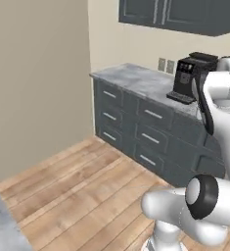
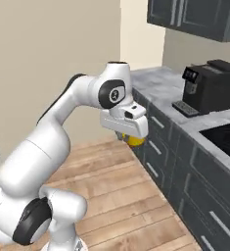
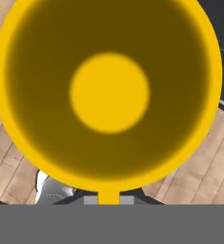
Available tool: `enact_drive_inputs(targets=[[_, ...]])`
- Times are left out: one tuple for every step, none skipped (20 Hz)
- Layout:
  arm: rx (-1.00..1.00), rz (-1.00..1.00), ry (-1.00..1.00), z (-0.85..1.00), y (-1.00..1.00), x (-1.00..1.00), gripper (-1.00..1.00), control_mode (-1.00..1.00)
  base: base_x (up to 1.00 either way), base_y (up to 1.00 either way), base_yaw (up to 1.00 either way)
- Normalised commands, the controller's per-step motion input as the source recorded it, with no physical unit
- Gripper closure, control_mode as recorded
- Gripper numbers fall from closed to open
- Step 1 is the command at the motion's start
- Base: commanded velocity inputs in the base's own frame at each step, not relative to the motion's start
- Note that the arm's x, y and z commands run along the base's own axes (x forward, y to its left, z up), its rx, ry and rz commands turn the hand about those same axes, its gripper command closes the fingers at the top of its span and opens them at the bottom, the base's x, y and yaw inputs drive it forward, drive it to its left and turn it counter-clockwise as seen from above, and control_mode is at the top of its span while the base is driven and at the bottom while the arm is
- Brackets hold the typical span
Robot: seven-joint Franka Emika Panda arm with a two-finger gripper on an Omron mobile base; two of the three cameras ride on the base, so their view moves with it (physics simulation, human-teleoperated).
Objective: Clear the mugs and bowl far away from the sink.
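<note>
A plain yellow mug (image 3: pixel 108 90) takes up most of the hand view, seen from above into its round inside. My gripper (image 3: pixel 108 199) is shut on its handle. In the right base view the yellow mug (image 2: pixel 135 141) hangs under my white hand, with my gripper (image 2: pixel 130 137) mostly hidden behind the hand. The mug is in the air above the wooden floor, just in front of the dark drawer fronts. The bowl and the sink are out of view.
A grey marbled counter (image 1: pixel 131 78) on dark drawers (image 2: pixel 158 147) runs along the wall, carrying a black coffee machine (image 2: pixel 209 86). A black stovetop (image 2: pixel 226 137) lies to the machine's right. A beige wall (image 1: pixel 38 73) stands at the left, and dark cabinets (image 2: pixel 195 17) hang above.
</note>
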Motion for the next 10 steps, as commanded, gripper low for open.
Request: enact_drive_inputs(targets=[[0.0, 0.0, 0.0, 0.0, 0.0, 0.0, 1.0, 1.0, 0.0, -0.13, -0.94], [0.0, 0.0, 0.0, 0.0, 0.0, 0.0, 1.0, 1.0, 0.0, -0.14, -0.94], [0.0, 0.0, 0.0, 0.0, 0.0, 0.0, 1.0, 1.0, 0.0, -0.24, -0.91], [0.0, 0.0, 0.0, 0.0, 0.0, 0.0, 1.0, 1.0, 0.0, -0.4, -0.84], [0.0, 0.0, 0.0, 0.0, 0.0, 0.0, 1.0, 1.0, 0.0, -0.45, -0.81], [0.0, 0.0, 0.0, 0.0, 0.0, 0.0, 1.0, 1.0, 0.0, -0.47, -0.8], [0.0, 0.0, 0.0, 0.0, 0.0, 0.0, 1.0, 1.0, 0.0, -0.49, -0.79], [0.0, 0.0, 0.0, 0.0, 0.0, 0.0, 1.0, 1.0, 0.0, -0.53, -0.78], [0.0, 0.0, 0.0, 0.0, 0.0, 0.0, 1.0, 1.0, 0.0, -0.59, -0.75], [0.0, 0.0, 0.0, 0.0, 0.0, 0.0, 1.0, 1.0, 0.0, -0.66, -0.72]])
